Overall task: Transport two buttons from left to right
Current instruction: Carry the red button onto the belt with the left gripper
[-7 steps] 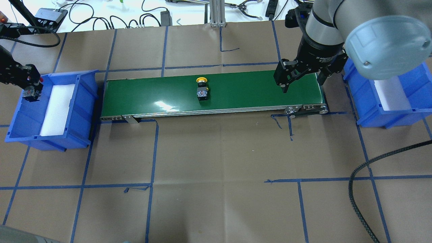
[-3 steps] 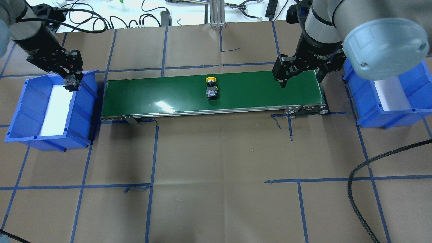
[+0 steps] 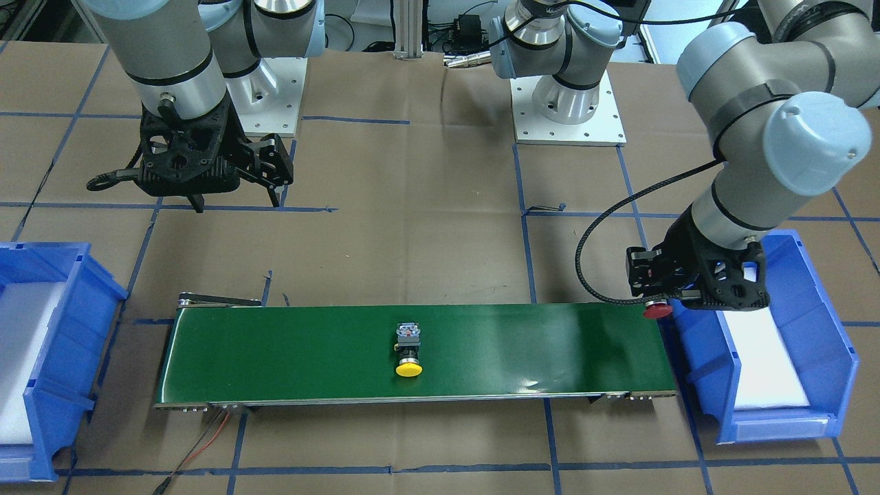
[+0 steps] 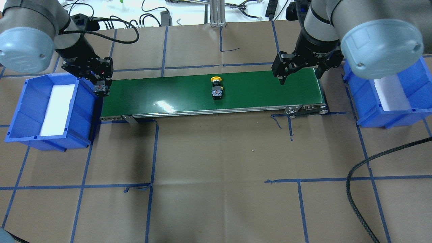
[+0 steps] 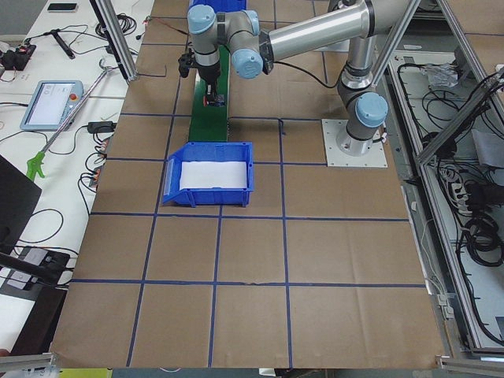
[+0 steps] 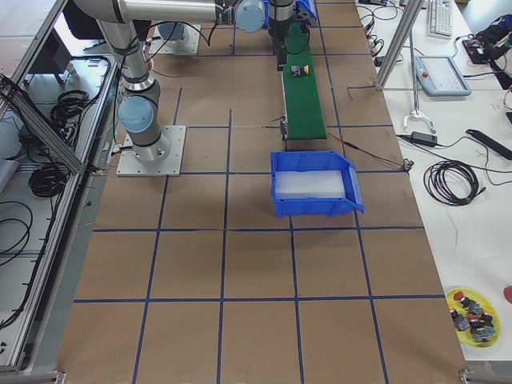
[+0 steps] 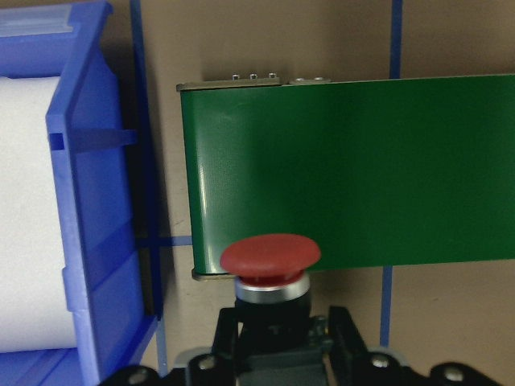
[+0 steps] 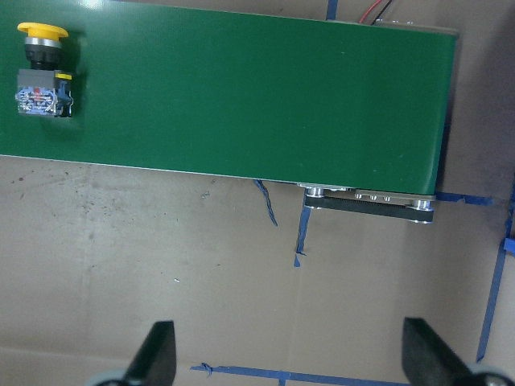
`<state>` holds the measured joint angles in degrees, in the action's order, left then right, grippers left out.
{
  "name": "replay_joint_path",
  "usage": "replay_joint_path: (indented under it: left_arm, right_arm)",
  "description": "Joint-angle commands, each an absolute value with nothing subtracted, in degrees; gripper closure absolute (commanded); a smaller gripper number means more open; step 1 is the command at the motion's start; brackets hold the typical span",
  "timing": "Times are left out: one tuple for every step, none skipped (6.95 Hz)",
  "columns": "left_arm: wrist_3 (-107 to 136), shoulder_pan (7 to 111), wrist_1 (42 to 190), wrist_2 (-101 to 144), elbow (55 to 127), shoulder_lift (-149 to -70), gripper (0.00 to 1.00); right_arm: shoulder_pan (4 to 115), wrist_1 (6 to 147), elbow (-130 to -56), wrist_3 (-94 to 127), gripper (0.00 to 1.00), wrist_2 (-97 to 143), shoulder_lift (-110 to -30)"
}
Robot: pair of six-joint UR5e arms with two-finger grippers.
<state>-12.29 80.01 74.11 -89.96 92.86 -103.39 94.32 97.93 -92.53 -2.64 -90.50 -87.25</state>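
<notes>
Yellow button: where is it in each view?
Front-facing: yellow button mid-belt, cap toward the camera.
Overhead: button mid-belt.
Exterior left: cannot make it out.
Exterior right: button on the far belt.
Left wrist: not in it.
Right wrist: button top left.
Shared landmark: green conveyor belt.

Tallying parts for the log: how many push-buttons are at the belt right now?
2. The yellow-capped button lies on its side mid-belt on the green conveyor; the red-capped button is gripped in the left tool at the conveyor's left end.
</notes>
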Motion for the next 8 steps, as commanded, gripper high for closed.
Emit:
replay_joint_path:
  left_arm:
    - [-12.3,81.5,66.0,-91.6,97.3,-105.9,0.95]
    - [-13.3,81.5,63.0,-91.9,97.9,-107.7,0.95]
    - [-14.1,81.6,60.1,-91.9,98.1,-109.5,0.95]
    - [-14.4,81.7,59.6,-91.9,98.0,-110.5,0.95]
    - [-14.7,81.5,58.8,-91.9,97.6,-111.7,0.95]
    - [-14.7,81.5,58.3,-91.9,97.3,-112.2,0.94]
    - [-14.7,81.5,57.6,-91.9,98.0,-112.2,0.93]
    - [-14.7,81.6,57.4,-91.8,98.1,-112.2,0.83]
  right_arm:
    - [94.3,98.3,-92.5,-2.6,0.00,-90.9,-87.2]
    - [94.3,98.3,-92.5,-2.6,0.00,-90.7,-87.2]
    - [94.3,98.3,-92.5,-2.6,0.00,-90.8,-87.2]
    - [94.3,98.3,-92.5,-2.6,0.00,-90.7,-87.1]
    - [94.3,98.3,-92.5,-2.6,0.00,-90.2,-86.7]
    - [94.4,98.7,-92.5,-2.2,0.00,-90.1,-86.2]
    - [94.4,101.1,-92.5,-1.2,0.00,-90.0,-85.6]
    - [94.4,103.1,-92.5,-1.1,0.00,-90.0,-84.1]
